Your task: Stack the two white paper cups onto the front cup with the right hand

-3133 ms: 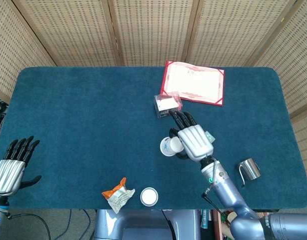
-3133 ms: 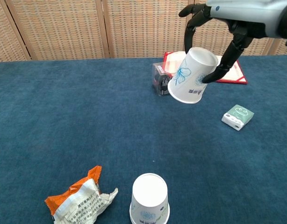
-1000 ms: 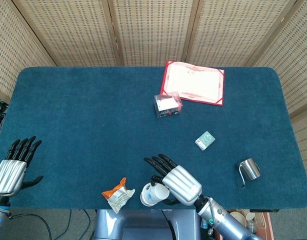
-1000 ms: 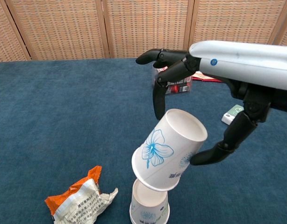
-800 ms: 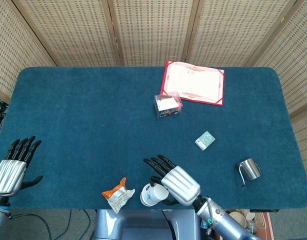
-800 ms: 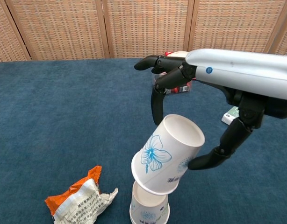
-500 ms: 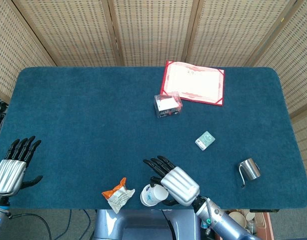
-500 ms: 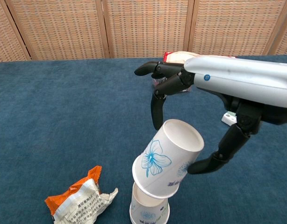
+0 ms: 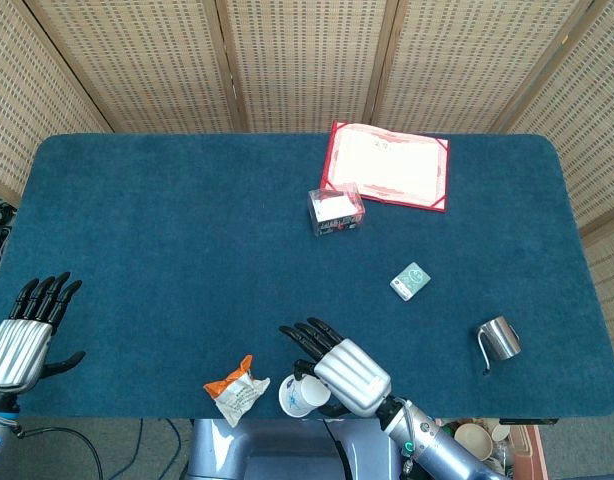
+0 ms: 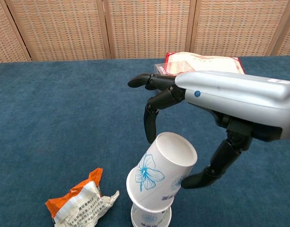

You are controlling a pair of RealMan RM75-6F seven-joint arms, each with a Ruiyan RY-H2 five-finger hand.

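My right hand [image 10: 216, 94] holds a white paper cup [image 10: 161, 170] with a blue flower print, gripped between the thumb and the fingers. The cup is upside down and tilted, and its mouth sits over the top of the front cup [image 10: 151, 218]. The front cup stands upside down at the table's near edge, mostly covered. In the head view the right hand [image 9: 344, 374] hides little of the held cup [image 9: 299, 396]. My left hand [image 9: 22, 335] hovers open at the table's near left corner, holding nothing.
An orange-and-white snack wrapper [image 10: 81, 201] lies just left of the cups. Farther back are a clear plastic box [image 9: 335, 210] and a red folder [image 9: 387, 165]. A small green box [image 9: 411, 281] and a metal mug [image 9: 499, 340] sit to the right.
My right hand carried the cup from mid-table to the near edge, then moved it left and down onto the front cup. The left hand has stayed still.
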